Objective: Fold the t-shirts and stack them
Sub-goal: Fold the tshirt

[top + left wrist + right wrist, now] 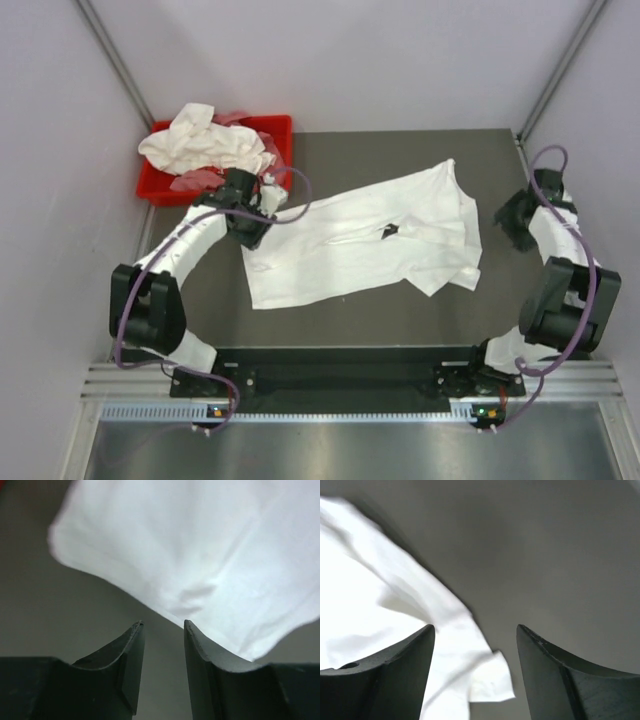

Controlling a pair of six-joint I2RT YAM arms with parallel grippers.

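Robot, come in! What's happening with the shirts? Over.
Left gripper and right gripper open, empty. One t-shirt spread on the table, unfolded. More shirts crumpled in the red bin. Nothing in the way.

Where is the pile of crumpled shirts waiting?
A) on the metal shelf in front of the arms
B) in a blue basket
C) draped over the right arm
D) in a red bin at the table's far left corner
D: the crumpled shirts sit heaped in the red bin at the far left, while one shirt lies spread on the table.
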